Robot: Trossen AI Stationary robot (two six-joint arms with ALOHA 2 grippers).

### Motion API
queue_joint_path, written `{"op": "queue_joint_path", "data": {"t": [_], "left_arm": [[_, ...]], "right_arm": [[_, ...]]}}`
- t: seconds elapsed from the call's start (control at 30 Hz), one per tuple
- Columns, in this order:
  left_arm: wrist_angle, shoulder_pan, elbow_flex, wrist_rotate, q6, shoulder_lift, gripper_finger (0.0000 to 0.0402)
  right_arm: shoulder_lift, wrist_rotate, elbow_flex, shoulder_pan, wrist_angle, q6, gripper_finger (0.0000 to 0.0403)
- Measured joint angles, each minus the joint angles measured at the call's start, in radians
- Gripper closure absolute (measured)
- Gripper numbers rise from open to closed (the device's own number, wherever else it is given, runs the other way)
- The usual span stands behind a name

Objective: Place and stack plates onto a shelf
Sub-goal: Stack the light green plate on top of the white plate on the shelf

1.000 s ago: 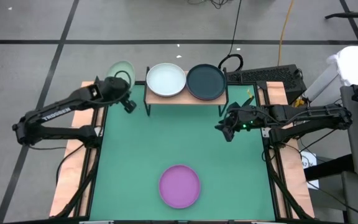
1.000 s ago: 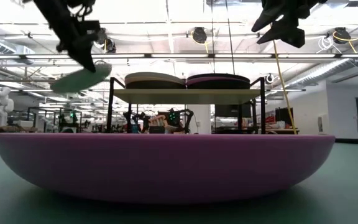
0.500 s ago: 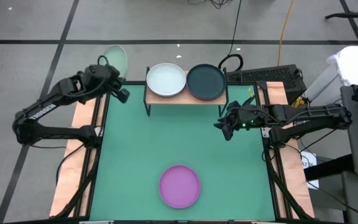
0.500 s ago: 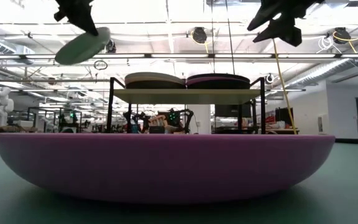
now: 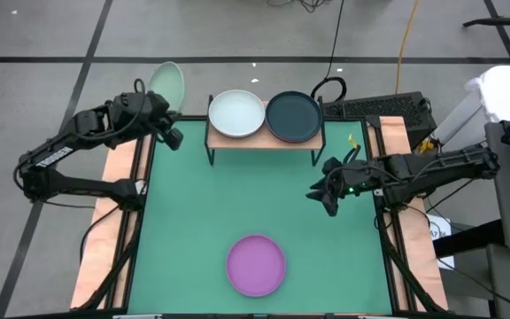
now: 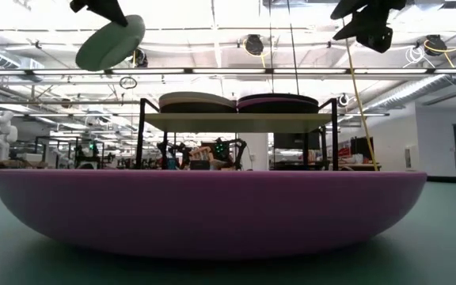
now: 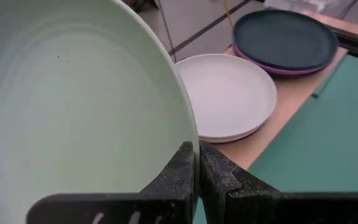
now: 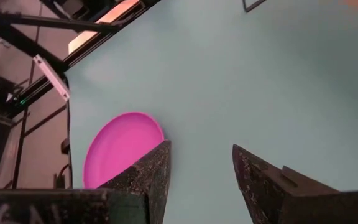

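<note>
My left gripper (image 5: 162,105) is shut on a mint green plate (image 5: 166,84), held high beyond the table's far left corner, left of the shelf (image 5: 264,139). In the low view the plate (image 6: 111,41) hangs tilted, above shelf height. The shelf carries a pale white plate (image 5: 236,113) on top of another plate, and a dark teal plate (image 5: 293,116) resting on a purple one (image 7: 272,67). A pink plate (image 5: 256,264) lies flat on the green mat near the front edge. My right gripper (image 5: 326,199) hovers open at the mat's right side, with the pink plate (image 8: 120,152) ahead of its fingers. My left gripper pinches the mint plate's rim (image 7: 188,140) between its two fingers (image 7: 182,168), one on the upper face and one underneath. The fingers slant down toward the far edge. The plate is lifted clear and tilted, its hollow face turned toward the gripper.
Light-wood strips (image 5: 113,190) run along both sides of the mat. The shelf's thin black legs (image 5: 210,152) stand on the mat's far edge. Cables and a dark box (image 5: 388,108) lie behind the shelf on the right. Open mat stretches between the shelf and the pink plate.
My left gripper has risen with the mint plate and drawn back toward the table's far left, so the plate now hangs well above the shelf's plates, tipped more steeply. My right gripper has swung a little toward the near edge, still open.
</note>
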Motion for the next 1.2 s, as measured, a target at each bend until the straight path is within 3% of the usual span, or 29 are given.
{"op": "queue_joint_path", "data": {"t": [0.63, 1.2], "left_arm": [[-0.007, -0.155, 0.300, -0.007, 0.186, 0.289, 0.0393], [-0.005, -0.149, 0.560, 0.048, 0.335, 0.480, 0.0393]], "right_arm": [[-0.016, 0.001, 0.000, 0.042, 0.000, 0.002, 0.0248], [-0.032, 0.003, 0.000, 0.042, 0.000, -0.011, 0.0248]]}}
